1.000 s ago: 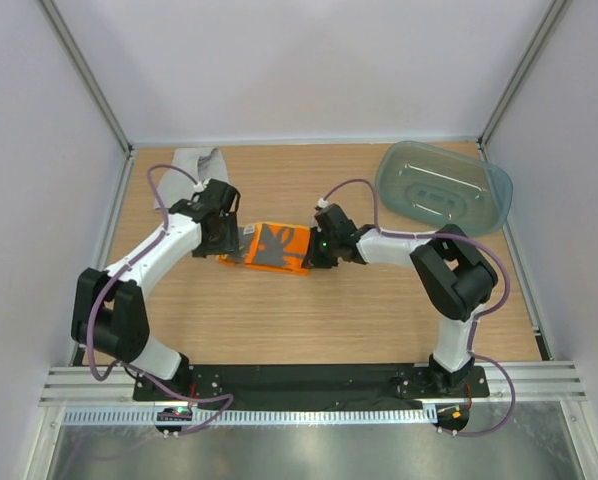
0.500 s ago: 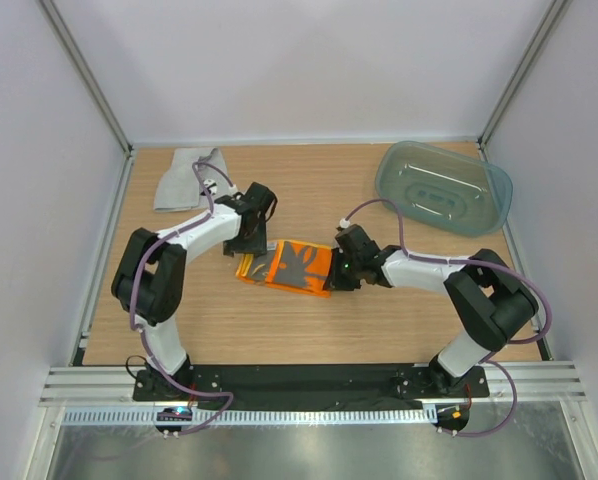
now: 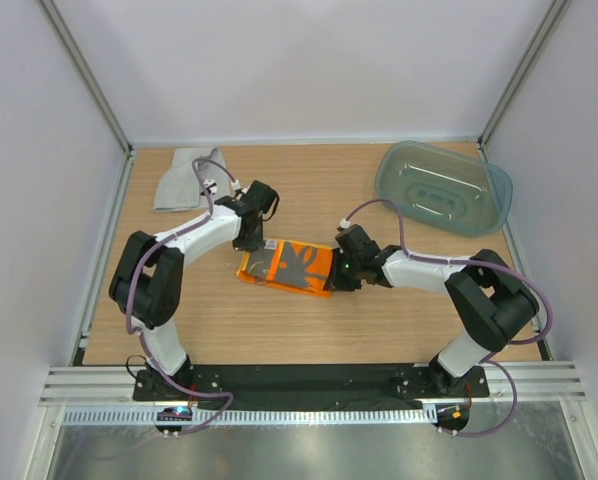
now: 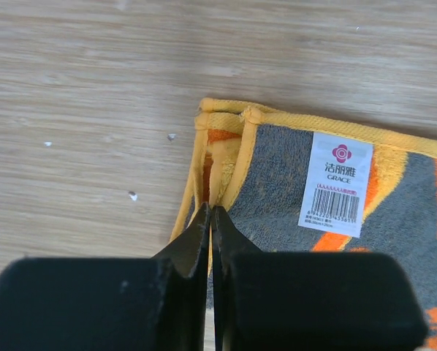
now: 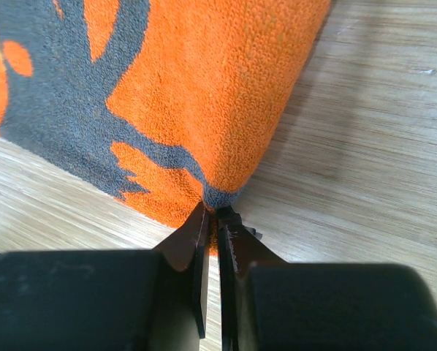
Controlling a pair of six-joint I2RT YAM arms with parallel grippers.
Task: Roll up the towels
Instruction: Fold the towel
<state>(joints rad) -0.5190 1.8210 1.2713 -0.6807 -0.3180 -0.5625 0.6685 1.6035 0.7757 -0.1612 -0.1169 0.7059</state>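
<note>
The orange towel (image 3: 289, 266) with its dark grey pattern lies folded at the table's middle. My left gripper (image 3: 250, 246) is at its left end, and my right gripper (image 3: 336, 272) is at its right end. Seen from the left wrist, the left gripper (image 4: 211, 208) is shut on the yellow hem of the orange towel (image 4: 273, 183), beside a white label (image 4: 340, 183). Through the right wrist camera, the right gripper (image 5: 213, 212) pinches a corner of the orange towel (image 5: 226, 88). The light grey towel (image 3: 179, 178) lies flat at the far left corner, away from both grippers.
A translucent blue-green plastic tub (image 3: 444, 187) stands at the far right. Metal frame posts and white walls close in the table on three sides. Bare wood (image 3: 309, 330) lies between the towel and the arm bases.
The towel moved right and toward the bases with the right gripper. The left arm swung its elbow in, came to the towel's left end and closed its jaws on the hem.
</note>
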